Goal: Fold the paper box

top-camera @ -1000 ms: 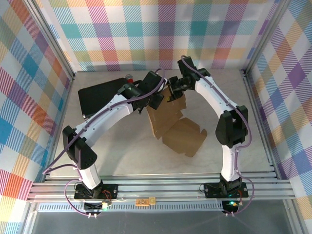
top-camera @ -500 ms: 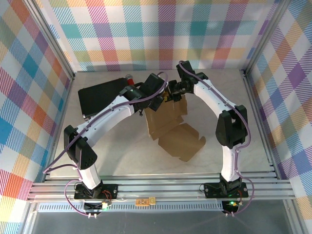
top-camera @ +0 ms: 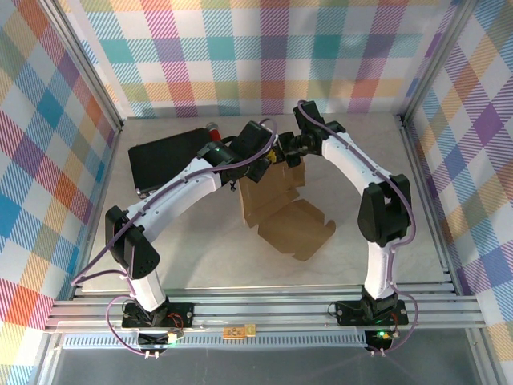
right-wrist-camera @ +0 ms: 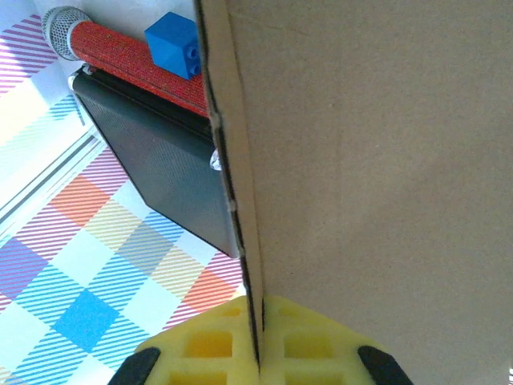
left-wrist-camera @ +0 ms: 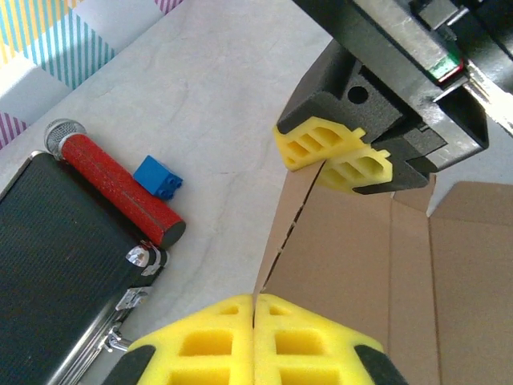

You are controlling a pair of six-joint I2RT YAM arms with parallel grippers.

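- The left gripper (left-wrist-camera: 255, 311) is pinched tight on the cardboard's far edge, its pads meeting on the sheet.
- The paper box (top-camera: 295, 228) lies mid-table, half-formed. I'd judge a far flap is being stood up, so next both arms must turn it inward together.
- The right gripper (right-wrist-camera: 259, 317) is clamped on that same edge.

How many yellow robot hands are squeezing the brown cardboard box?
2. The left gripper pinches the plain brown cardboard box at its near edge in the left wrist view; the right gripper pinches farther up. None seems hidden.
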